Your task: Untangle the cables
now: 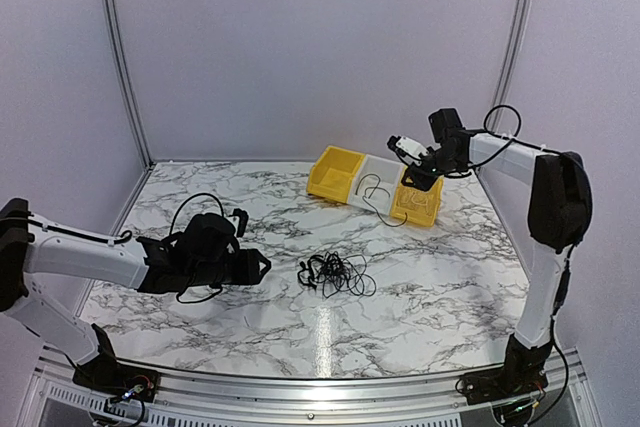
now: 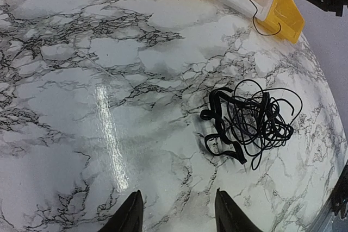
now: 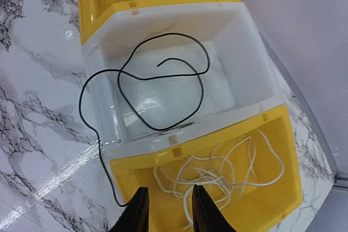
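The table (image 1: 440, 287) is white marble, veined in grey and black. The cables (image 1: 335, 274) are black. The left bin (image 1: 335, 172) and right bin (image 1: 420, 202) are yellow; the middle bin (image 1: 378, 179) is white. It holds a black wire (image 3: 163, 91). The right bin's cord (image 3: 217, 167) is whitish. The walls (image 1: 300, 47) are pale lilac.

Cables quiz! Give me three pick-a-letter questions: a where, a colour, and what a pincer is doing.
1. Where is the black tangle? A yellow bin B table C pincer
2. In the white bin, the cable is: A black B red C green
3. Left pincer is: A open, empty B gripping cable C holding bin
Answers: B, it lies on marble; A, a black loop drapes the rim; A, fingers apart, nothing between.
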You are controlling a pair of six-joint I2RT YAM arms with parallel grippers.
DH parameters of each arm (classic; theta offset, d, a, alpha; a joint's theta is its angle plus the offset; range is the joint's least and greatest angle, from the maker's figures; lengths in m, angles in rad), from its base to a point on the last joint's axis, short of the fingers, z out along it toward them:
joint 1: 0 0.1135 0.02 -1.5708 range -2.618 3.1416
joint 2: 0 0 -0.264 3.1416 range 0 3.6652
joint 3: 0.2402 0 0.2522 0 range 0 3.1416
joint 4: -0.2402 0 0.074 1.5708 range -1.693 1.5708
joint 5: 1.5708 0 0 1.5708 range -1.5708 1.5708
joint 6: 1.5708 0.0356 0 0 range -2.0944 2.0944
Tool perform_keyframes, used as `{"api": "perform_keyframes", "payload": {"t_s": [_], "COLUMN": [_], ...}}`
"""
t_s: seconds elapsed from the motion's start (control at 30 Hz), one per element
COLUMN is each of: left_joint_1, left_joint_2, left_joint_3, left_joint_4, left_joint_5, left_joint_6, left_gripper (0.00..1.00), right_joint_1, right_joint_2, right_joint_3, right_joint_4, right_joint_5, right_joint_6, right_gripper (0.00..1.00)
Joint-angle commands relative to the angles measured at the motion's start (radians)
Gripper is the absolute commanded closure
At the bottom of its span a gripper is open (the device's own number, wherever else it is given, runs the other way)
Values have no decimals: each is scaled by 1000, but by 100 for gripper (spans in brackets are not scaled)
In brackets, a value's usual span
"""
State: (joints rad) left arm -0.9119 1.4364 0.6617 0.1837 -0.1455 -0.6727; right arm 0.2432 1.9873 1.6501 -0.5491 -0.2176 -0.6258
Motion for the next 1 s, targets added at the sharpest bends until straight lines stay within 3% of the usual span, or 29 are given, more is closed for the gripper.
{"api": "perform_keyframes", "payload": {"t_s": [0.0,0.2,0.37,0.67,0.97], "left_joint_1": [-4,-4,-4,-4,-4], "left_joint_2": [9,6,11,-5,-26], "left_joint_3": [38,42,52,39,5], "left_joint_4": [18,7,-4,-3,11], "left_joint_5": [11,12,17,10,-13], "left_joint_6": [4,-9,-6,-14,-37], "left_gripper": [52,52,52,52,52], "right_joint_1": [5,11,61,161,210], "right_joint_2": [-44,-62,-78,-159,-160], "right_joint_3": [-63,-133,-188,-344,-450], "right_joint_4": [-151,-190,-155,101,254], "right_joint_5": [-102,-129,2,314,420], "right_joint_6": [-80,-125,-233,-646,-987], "right_gripper": [72,75,71,70,69]}}
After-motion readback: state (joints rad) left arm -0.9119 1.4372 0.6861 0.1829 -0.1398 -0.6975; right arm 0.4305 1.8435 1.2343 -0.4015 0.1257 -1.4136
